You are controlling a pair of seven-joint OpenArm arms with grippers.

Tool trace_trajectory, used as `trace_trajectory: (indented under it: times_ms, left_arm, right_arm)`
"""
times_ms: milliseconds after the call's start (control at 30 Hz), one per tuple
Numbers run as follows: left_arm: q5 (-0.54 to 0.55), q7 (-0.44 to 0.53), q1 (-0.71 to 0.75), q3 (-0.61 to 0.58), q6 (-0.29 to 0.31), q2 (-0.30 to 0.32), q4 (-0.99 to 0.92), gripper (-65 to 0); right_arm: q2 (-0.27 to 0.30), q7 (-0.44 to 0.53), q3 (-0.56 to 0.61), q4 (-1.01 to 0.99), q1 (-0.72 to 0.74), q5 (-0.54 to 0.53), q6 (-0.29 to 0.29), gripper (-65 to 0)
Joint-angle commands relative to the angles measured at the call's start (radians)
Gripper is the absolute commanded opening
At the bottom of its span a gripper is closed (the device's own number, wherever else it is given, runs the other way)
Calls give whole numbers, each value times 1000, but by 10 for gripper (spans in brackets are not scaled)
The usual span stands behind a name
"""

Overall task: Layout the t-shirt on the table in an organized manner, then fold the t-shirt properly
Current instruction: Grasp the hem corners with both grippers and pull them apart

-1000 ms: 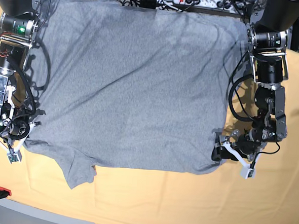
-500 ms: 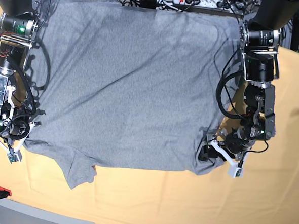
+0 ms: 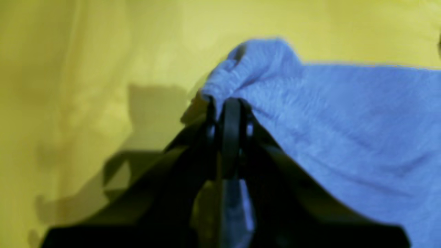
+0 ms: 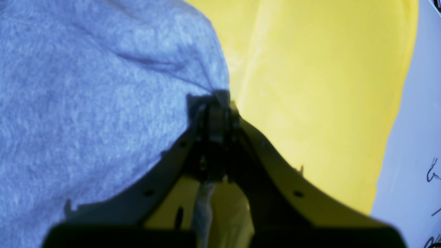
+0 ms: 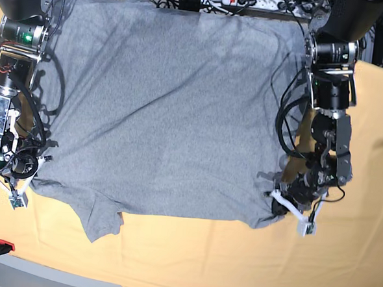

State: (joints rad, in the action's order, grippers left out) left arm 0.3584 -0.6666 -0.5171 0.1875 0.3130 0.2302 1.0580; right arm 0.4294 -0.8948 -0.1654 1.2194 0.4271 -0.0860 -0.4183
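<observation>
base: t-shirt [image 5: 161,109] spread flat | wrists: both tools pinching t-shirt edges

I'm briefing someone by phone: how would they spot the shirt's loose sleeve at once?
Start from the table, draped in orange-yellow cloth, with the grey t-shirt spread across it. Follow the shirt's near edge toward the base view's left: the sleeve is the one flap sticking out past that otherwise straight edge.

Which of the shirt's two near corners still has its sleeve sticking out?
The heather-grey cotton t-shirt's corner beside the right end effector; its sleeve spills onto the orange-yellow table.
</observation>
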Motion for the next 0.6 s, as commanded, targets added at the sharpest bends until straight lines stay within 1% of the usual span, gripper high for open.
trace_trajectory:
  times_ms: [0,133,300,467,567]
  left_arm:
    - [8,34,-58,3,10,8,17,-650]
    - [5,35,-121,3,15,16,17,-650]
    - [5,35,-148,2,63,37,17,-650]
    - [4,46,-146,1,65,69,17,-650]
    - [5,46,-145,1,64,91,17,-650]
  right_arm:
    - [23,20,-5,15,33,5,7,-650]
    - [23,21,-5,15,34,5,18,-650]
    - [23,40,-5,15,38,13,43,-650]
    - [22,52,-5,15,63,13,94,-650]
    - [23,58,-5,15,85,13,103,-650]
